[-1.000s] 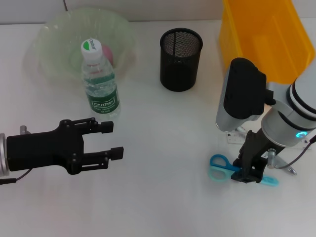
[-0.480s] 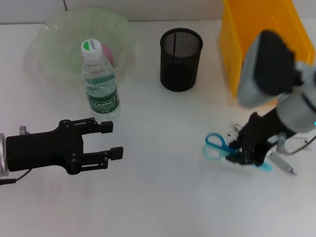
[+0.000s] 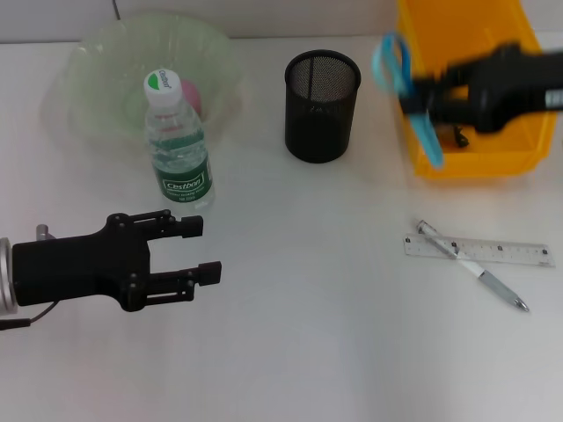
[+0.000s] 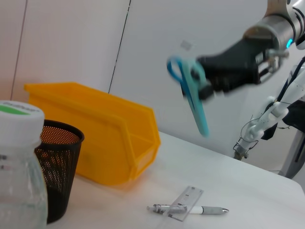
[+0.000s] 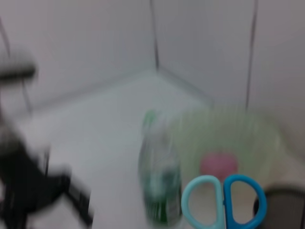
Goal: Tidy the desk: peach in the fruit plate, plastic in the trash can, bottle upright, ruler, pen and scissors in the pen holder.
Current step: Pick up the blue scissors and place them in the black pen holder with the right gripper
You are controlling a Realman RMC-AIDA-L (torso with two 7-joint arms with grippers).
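My right gripper (image 3: 433, 95), at the frame's upper right, pinches the scissors (image 3: 406, 86) aloft with blades hanging down, suited to dropping into the pen holder (image 3: 322, 105) left of them. My left gripper (image 3: 199, 249) waits spread, lower left.

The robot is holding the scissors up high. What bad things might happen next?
The right gripper holds the scissors in the air, handles up, beside the pen holder. Its opening is narrow, so the blades might miss it or tip it over. The scissors hang by the yellow bin and might fall in there if they slip.
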